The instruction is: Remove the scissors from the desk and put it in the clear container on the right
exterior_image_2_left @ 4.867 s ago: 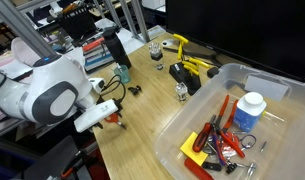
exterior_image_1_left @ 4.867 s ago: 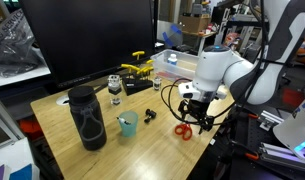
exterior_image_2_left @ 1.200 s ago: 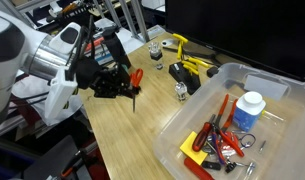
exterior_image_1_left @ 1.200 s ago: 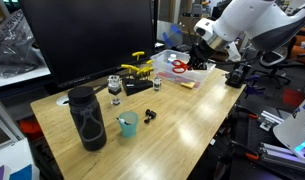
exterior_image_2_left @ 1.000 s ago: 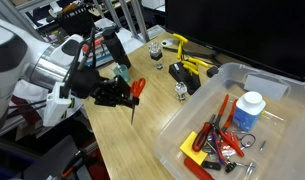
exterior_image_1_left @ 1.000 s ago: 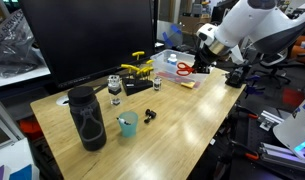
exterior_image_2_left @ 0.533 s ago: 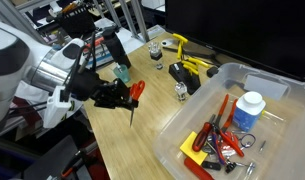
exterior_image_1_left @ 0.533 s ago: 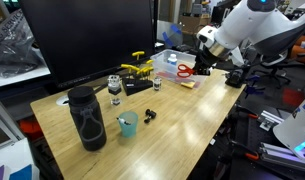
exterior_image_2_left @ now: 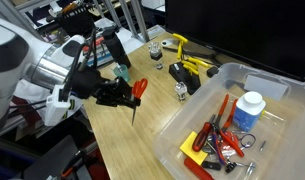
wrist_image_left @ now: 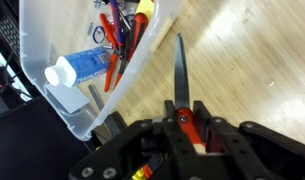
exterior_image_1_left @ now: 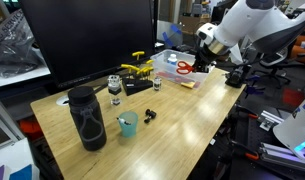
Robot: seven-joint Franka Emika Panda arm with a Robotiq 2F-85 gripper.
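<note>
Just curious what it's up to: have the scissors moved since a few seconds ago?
Yes. The scissors were lying by the desk edge; the tool now holds them raised off it, closer to the clear container.

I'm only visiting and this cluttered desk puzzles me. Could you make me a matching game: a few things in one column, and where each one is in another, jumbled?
Things:
1. scissors
2. teal cup
3. white bottle
4. yellow T-handle hex keys

Places:
A. inside the clear container
B. on the desk, beside the tall black bottle
C. held in the gripper, lifted above the desk
D. on the desk, in front of the dark monitor

Pairs: 1-C, 2-B, 3-A, 4-D
</note>
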